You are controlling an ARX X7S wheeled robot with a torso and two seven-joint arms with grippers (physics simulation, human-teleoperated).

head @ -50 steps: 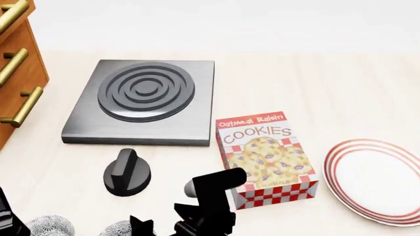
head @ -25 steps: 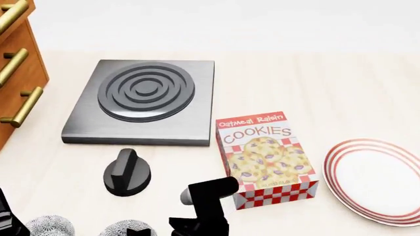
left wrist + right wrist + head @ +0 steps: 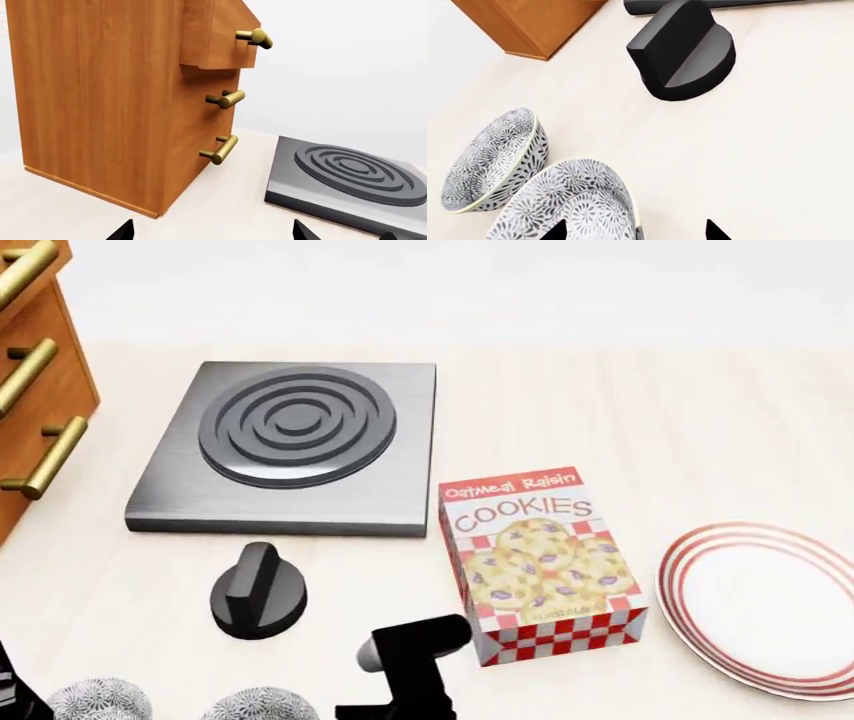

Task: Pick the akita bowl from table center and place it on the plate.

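Observation:
Two alike speckled bowls stand at the near left edge of the table. The akita bowl is the right-hand one, and its twin stands just left of it. My right gripper is open and hangs over the akita bowl, whose rim lies between the fingertips. In the head view the right arm and a small part of the left arm show; the right arm's fingers are cut off by the lower edge. The red-ringed plate lies at the far right. My left gripper is open and holds nothing.
A cookie box lies between the bowls and the plate. A black knob stands just beyond the bowls. Behind it is a dark burner slab. A wooden drawer cabinet stands at the left.
My right arm has drawn back and to the left towards the bowls. Its fingers have dropped below the head view's lower edge. Nothing else has moved.

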